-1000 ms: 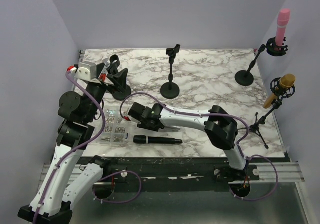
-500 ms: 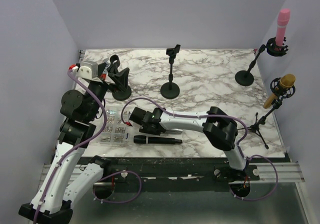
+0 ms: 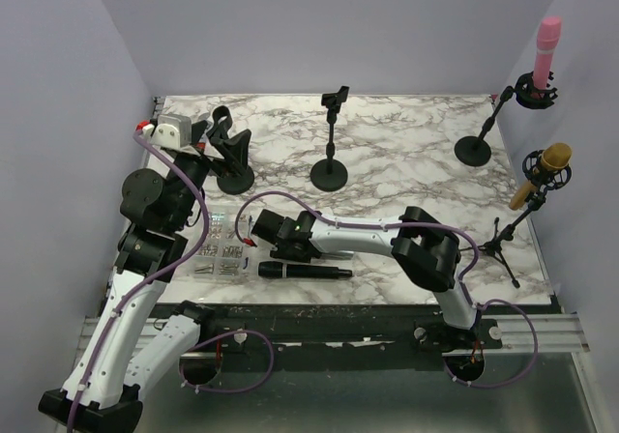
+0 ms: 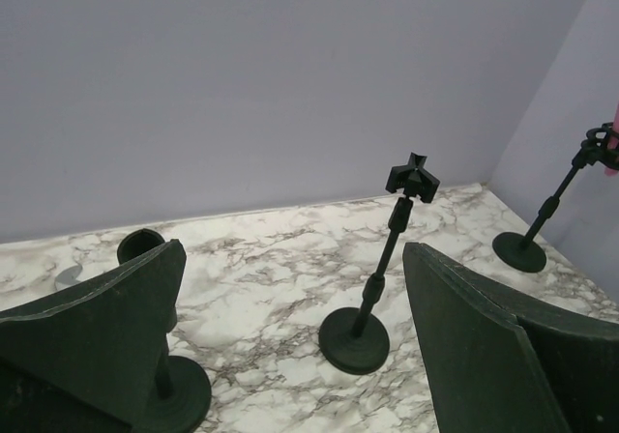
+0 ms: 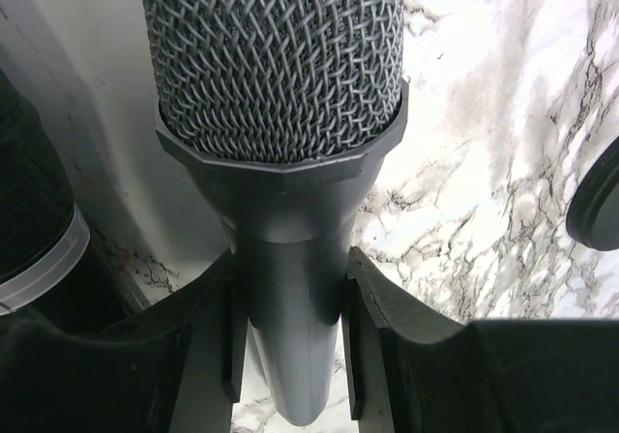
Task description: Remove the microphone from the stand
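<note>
While my right hand (image 5: 290, 274) is clamped around the grey handle of the microphone (image 5: 276, 66), its mesh head juts straight out ahead of my fingers (image 5: 203, 341), low over a pale surface. Just to the left of that hand sits a dark rounded object with a clear band (image 5: 29, 211); I cannot tell what it is. Off to the right, the edge of a black disc (image 5: 595, 196) shows on the marble table (image 5: 503, 162).

My left hand (image 4: 295, 259) is spread wide and holds nothing. Straight ahead of it, well apart, an upright stand (image 4: 372, 293) ends in a clip. Close by its left finger, partly hidden, a second stand (image 4: 145, 249) has a cup-shaped holder.

Seen from above, a black microphone (image 3: 305, 272) lies flat on the table just on the near side of my right forearm, apart from every stand.
</note>
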You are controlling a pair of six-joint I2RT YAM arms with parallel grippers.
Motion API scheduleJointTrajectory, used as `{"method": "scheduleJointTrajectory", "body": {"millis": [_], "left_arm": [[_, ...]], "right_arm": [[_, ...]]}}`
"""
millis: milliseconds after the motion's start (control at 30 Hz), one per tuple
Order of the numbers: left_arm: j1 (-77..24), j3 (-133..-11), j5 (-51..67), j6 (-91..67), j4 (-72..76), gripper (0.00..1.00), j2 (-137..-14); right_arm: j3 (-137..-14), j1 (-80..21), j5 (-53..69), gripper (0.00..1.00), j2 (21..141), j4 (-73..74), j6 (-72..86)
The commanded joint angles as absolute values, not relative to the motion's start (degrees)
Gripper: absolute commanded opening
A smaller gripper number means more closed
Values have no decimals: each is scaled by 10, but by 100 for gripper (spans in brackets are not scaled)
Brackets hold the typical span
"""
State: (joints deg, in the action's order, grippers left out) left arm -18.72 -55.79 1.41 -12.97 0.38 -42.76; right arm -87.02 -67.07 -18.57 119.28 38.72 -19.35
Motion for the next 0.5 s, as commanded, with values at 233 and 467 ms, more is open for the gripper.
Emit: {"method": "scheduleJointTrajectory", "body": {"millis": [233,467], "left_arm": [[-178,-555,28,-137,17,98,-429],[-178,-555,33,-141,18,99,-430]], "right_arm": [[-862,-674,-171,40,1194,362,-198],[-865,-673,-166,48,1192,362,-196]]}}
